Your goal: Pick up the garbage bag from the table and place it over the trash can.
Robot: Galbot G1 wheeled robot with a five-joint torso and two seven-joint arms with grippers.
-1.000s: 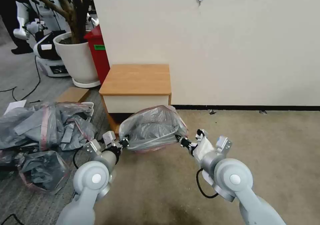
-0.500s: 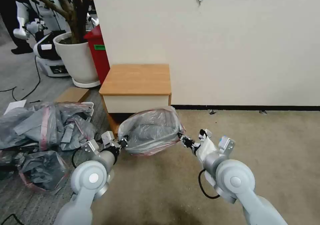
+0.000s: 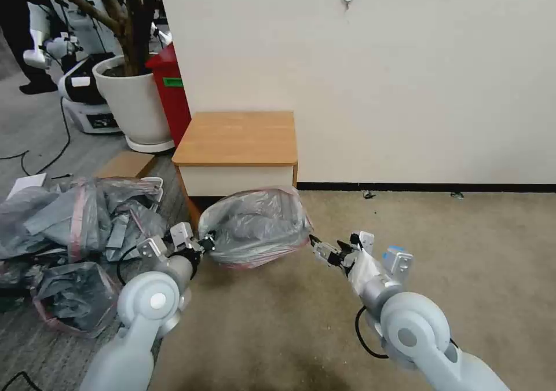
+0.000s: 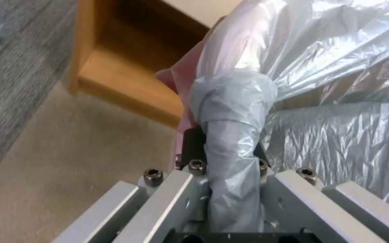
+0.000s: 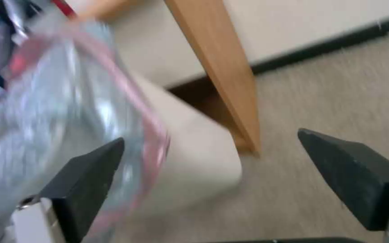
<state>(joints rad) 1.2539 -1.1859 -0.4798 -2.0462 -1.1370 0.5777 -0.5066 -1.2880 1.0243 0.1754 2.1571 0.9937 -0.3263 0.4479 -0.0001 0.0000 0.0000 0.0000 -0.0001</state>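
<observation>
Beige carpet fills the lower half of the head view, with a cream wall and black baseboard behind it and the table (image 3: 236, 138) — a small wooden nightstand — sitting just above centre. Its top is bare, so the pickup part looks done.

Right below the nightstand's drawer front, the garbage bag (image 3: 255, 226) is draped over the trash can (image 5: 194, 158), its pink-red band running along the lower edge. In the right wrist view you can see the can's beige side poking out under the plastic, so the bag looks to be on, though I can't tell whether the rim is seated all the way round.

The left gripper (image 3: 204, 244) is at the bag's left side, at centre-left of the frame. The left wrist view shows a twisted bunch of grey plastic pinched between its jaws, so it's clamped on the bag. The right gripper (image 3: 322, 248) sits just right of the bag, apart from it, with its black fingers (image 5: 84, 179) spread wide and nothing between them.

So I'd say it's mostly finished — what's left is the left side letting go, maybe a tidy of the band.

At the left of the frame there's a heap of bags (image 3: 81, 220) on the floor, and a plant pot (image 3: 132, 102) and red bin (image 3: 172, 92) at upper left.
</observation>
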